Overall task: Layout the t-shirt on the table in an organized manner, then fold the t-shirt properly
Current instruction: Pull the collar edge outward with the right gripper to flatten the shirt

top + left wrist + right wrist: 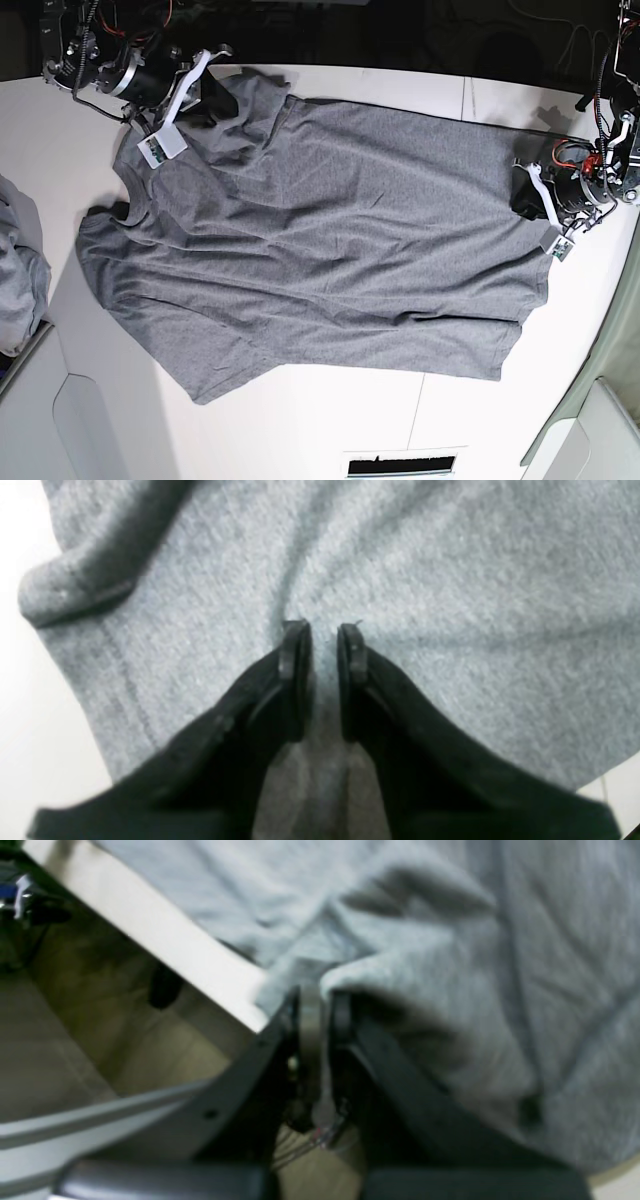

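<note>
Heather-grey t-shirt, white table

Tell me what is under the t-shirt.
The t-shirt lies spread on the white table, which shows bare all around it. Whatever might sit beneath the cloth is covered. Only the right gripper pinches its edge.

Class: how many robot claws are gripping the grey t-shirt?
1. The right claw pinches the heather-grey cotton t-shirt at its far-left corner; the left claw holds nothing.
</note>
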Robot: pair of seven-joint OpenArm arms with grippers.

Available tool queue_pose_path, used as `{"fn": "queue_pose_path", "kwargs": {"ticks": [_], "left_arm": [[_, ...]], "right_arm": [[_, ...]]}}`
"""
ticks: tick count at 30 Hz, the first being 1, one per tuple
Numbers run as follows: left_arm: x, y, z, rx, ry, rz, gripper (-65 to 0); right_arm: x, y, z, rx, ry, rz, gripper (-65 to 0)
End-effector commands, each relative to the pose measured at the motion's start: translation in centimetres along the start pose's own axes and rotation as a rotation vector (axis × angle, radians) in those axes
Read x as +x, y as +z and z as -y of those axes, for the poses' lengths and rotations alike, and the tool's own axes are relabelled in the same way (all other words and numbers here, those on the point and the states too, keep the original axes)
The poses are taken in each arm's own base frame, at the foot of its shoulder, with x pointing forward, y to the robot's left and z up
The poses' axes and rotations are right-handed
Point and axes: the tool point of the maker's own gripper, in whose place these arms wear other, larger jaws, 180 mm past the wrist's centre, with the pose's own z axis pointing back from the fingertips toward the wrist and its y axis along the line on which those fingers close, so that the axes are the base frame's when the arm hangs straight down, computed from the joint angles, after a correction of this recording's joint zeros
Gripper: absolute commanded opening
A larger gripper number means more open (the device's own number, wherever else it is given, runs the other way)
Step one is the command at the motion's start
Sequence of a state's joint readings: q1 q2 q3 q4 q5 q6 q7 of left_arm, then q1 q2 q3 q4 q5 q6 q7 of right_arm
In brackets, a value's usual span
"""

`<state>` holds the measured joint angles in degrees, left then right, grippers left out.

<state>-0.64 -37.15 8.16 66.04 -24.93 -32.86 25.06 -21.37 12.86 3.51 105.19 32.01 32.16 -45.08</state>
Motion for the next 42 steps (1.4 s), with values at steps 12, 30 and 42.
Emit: {"fn": "queue_pose_path", "kwargs": {"ticks": [12, 30, 42], "left_arm": [[0.0, 0.6, -1.8, 0.057, -0.051, -0.025, -51.2], [-0.4, 2.6, -5.3, 0.135, -0.074, -0.052, -51.2], [1.4, 2.7, -4.2, 0.098, -0.067, 0.002, -51.2]], "right_arm": [[-0.7, -0.8, -9.6, 0.240, 0.131, -0.040, -32.2], [9.7, 4.3, -5.0, -0.056, 0.177, 0.312, -32.6], [7.8, -0.3, 6.0, -0.246, 0.034, 0.180, -65.0]]}}
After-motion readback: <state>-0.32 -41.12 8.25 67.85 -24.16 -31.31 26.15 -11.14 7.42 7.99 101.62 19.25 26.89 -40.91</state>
